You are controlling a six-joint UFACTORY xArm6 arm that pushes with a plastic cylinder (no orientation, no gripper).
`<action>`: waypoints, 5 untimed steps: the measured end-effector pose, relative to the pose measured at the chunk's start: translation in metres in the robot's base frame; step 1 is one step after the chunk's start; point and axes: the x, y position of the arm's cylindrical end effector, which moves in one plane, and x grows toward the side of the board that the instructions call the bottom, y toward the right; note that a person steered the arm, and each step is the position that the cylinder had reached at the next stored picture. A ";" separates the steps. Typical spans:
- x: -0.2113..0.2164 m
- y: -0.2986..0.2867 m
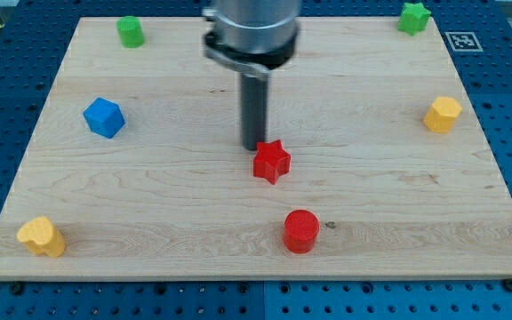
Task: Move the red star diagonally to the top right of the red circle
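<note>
The red star [272, 162] lies near the middle of the wooden board. The red circle [300, 230] sits below it and slightly to the view's right, near the board's bottom edge. My tip [254, 147] is just at the star's upper left, touching or almost touching it. The rod rises straight up from there to the arm's grey body at the view's top.
A blue block [104, 116] sits at the left. A yellow block [41, 236] is at the bottom left, another yellow block [443, 114] at the right. A green block [131, 31] is at top left, a green star-like block [412, 17] at top right.
</note>
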 end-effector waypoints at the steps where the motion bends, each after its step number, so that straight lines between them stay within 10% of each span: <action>1: 0.023 -0.001; 5: 0.009 0.083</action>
